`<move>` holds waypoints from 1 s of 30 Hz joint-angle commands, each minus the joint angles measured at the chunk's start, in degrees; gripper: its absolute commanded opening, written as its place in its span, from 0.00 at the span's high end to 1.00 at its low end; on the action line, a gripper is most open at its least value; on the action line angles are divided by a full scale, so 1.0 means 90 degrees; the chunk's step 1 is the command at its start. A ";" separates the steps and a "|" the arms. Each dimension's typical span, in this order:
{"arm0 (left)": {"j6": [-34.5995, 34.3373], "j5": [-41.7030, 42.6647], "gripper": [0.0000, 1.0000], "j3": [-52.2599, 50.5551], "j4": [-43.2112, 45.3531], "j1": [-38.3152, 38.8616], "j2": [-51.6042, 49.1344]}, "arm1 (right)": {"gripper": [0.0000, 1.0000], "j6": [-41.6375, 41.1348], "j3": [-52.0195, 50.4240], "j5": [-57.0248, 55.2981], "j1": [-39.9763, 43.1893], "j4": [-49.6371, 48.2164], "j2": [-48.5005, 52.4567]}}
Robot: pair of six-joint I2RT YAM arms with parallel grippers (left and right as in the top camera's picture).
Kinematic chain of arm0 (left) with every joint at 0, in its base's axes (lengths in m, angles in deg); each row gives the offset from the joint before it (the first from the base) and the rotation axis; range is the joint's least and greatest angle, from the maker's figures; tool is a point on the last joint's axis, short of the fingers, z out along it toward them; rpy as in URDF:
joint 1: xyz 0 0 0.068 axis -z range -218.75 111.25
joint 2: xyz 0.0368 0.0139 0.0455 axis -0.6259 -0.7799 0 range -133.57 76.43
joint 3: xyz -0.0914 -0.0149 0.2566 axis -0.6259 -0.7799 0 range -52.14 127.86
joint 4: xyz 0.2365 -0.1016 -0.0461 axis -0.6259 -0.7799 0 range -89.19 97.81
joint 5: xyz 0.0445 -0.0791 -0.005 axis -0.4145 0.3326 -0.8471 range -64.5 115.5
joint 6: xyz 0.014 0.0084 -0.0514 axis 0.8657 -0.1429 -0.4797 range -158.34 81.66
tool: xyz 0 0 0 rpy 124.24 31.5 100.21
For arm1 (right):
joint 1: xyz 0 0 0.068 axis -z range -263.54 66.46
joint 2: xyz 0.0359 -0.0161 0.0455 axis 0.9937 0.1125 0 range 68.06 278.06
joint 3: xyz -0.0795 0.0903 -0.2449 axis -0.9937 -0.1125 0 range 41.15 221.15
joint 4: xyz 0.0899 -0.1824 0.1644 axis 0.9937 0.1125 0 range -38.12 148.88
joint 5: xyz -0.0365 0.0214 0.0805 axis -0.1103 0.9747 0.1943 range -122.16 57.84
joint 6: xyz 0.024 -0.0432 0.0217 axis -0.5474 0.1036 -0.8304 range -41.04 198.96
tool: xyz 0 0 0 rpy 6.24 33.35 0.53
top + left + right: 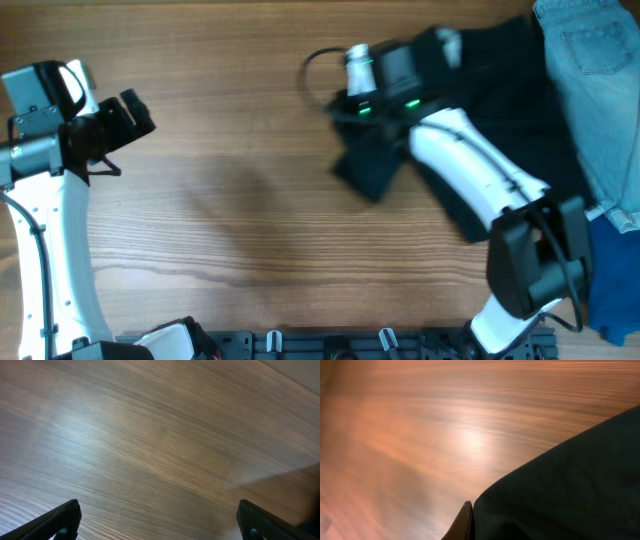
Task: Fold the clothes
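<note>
Overhead: right gripper (350, 105) holds black shorts (375, 168) over table (230, 200).

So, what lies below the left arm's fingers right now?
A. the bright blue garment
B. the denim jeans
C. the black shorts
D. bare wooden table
D: the left wrist view shows only the wood grain of the table between the spread fingers, and overhead the left gripper sits far left of the black shorts.
</note>
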State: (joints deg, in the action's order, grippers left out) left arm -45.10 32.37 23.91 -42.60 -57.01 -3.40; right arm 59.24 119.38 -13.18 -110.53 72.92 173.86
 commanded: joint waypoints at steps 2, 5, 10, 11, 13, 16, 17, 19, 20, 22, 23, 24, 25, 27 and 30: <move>-0.0136 -0.0129 0.00 0.0124 0.0058 -0.0240 0.0032 | 0.96 -0.0503 0.0036 -0.0112 -0.1231 -0.0444 0.0087; -0.0136 -0.0129 0.00 0.0124 0.0058 -0.0240 0.0029 | 0.96 -0.0646 0.0058 -0.0102 -0.1727 -0.0423 0.0087; -0.0136 -0.0129 0.00 0.0124 0.0061 -0.0240 0.0029 | 0.61 -0.0629 0.0160 0.0583 -0.2057 -0.0282 0.0083; -0.0136 -0.0126 0.00 0.0124 0.0061 -0.0240 0.0029 | 0.46 -0.0544 0.0272 0.0539 -0.2055 -0.0036 0.0078; -0.0134 -0.0104 0.00 0.0124 0.0061 -0.0240 0.0029 | 0.18 -0.0202 0.0993 0.0073 -0.1834 0.1180 0.0063; -0.0131 -0.0039 0.00 0.0124 0.0053 -0.0233 0.0032 | 0.06 -0.0323 0.1625 -0.1605 -0.1251 0.2212 0.0053; -0.0134 0.0049 0.00 0.0124 0.0053 -0.0233 0.0032 | 0.05 -0.0316 0.1717 -0.1887 -0.0903 0.2358 0.0053; -0.0134 0.0240 0.00 0.0124 0.0049 -0.0233 0.0032 | 0.05 -0.0299 0.1712 -0.1846 -0.0199 0.2463 0.0078; -0.0134 0.0338 0.00 0.0124 0.0041 -0.0233 0.0032 | 0.05 -0.0299 0.1705 -0.1734 0.0107 0.2533 0.0121; -0.0134 0.0549 0.00 0.0124 0.0022 -0.0233 0.0029 | 0.05 -0.0274 0.1664 -0.1411 0.0699 0.2684 0.0316; -0.0134 0.0624 0.00 0.0124 0.0010 -0.0233 0.0029 | 0.05 -0.0274 0.1664 -0.1328 0.0835 0.2727 0.0406; -0.0136 0.0714 0.00 0.0124 0.0002 -0.0233 0.0029 | 0.05 -0.0216 0.1664 -0.1188 0.1005 0.2744 0.0583; -0.0134 0.0838 0.00 0.0124 -0.0015 -0.0233 0.0029 | 0.05 -0.0148 0.1661 -0.1090 0.1122 0.2708 0.0794; -0.0134 0.0906 0.00 0.0121 -0.0044 -0.0233 0.0029 | 0.05 -0.0160 0.1661 -0.1047 0.1234 0.2589 0.1236; -0.0131 0.0901 0.00 0.0121 -0.0131 -0.0233 0.0029 | 0.09 -0.0194 0.1664 -0.0741 0.1258 0.2489 0.1690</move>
State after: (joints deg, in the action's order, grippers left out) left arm -46.00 38.66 23.91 -43.15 -58.87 -3.40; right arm 56.77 134.20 -23.58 -98.79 95.76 184.57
